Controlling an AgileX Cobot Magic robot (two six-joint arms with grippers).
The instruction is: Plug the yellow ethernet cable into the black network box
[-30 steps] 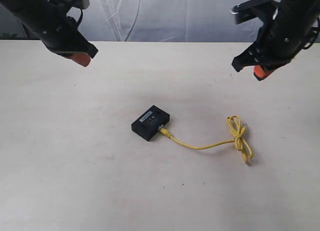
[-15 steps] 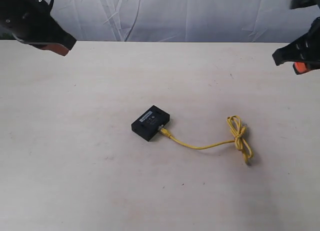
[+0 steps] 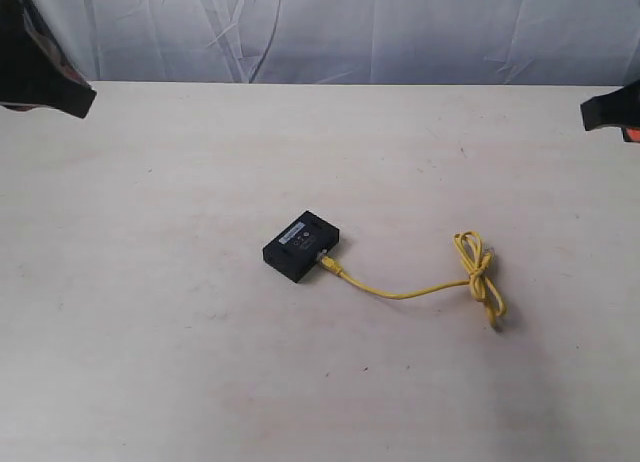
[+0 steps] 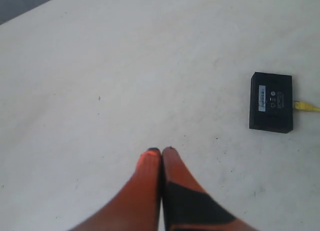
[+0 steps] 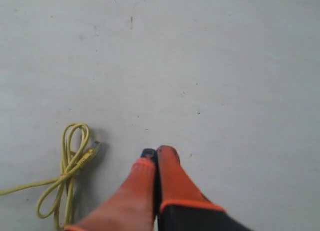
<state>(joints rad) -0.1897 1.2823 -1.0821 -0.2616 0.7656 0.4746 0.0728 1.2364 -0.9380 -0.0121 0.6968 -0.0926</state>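
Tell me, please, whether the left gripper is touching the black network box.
Apart. The left wrist view shows the left gripper, jaws shut, with a stretch of table between it and the black network box.

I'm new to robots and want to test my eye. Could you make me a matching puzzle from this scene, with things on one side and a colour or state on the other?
Things:
1 box
2 cable
3 left gripper
4 right gripper

States:
a yellow, knotted into loops
b shut, its camera sees the box
c black, pale label on top
d shut, its camera sees the loops

Pairs: 1-c; 2-a; 3-b; 4-d
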